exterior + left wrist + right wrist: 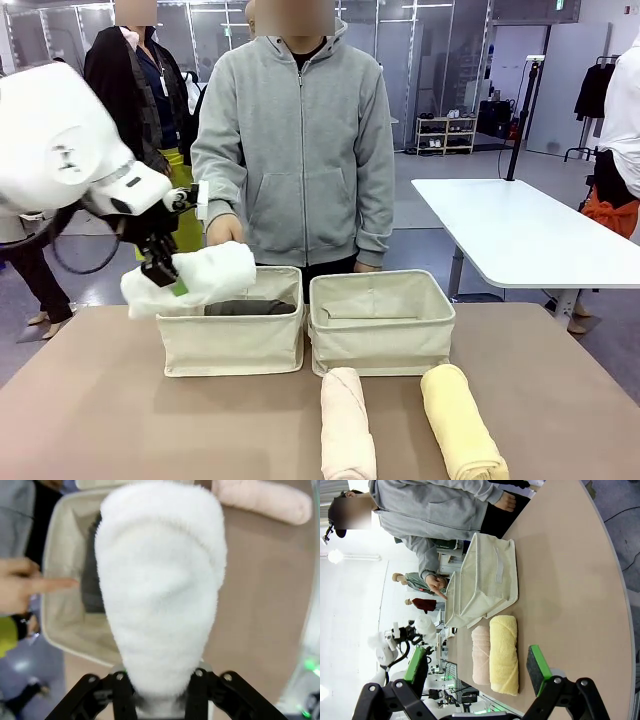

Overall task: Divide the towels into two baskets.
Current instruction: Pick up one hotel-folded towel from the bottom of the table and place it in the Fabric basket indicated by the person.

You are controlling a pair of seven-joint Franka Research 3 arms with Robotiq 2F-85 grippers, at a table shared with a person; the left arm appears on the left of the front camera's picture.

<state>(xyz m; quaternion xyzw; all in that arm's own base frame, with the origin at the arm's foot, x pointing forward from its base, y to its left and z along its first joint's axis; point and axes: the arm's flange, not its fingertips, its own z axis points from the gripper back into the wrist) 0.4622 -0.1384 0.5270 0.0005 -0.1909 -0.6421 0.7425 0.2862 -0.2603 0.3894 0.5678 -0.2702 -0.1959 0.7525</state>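
My left gripper [160, 268] is shut on the middle of the white towel [200, 277], holding it in the air over the left rim of the left basket [232, 345]. In the left wrist view the white towel [160, 590] sticks out from my left gripper [160, 692] above that basket [55, 555]. A dark grey towel [250, 307] lies inside it. The right basket [382, 330] holds no towel that I can see. A pale pink towel [347, 425] and a yellow towel [460, 420] lie on the table in front of it. My right gripper [477, 667] is open, hovering off to the side with nothing between its fingers.
A person in a grey hoodie stands behind the baskets; one hand [225, 230] points a finger at the left basket, the same hand [25, 585] showing beside its rim. Bare brown tabletop [90, 400] lies left and right of the baskets. A white table [520, 235] stands beyond.
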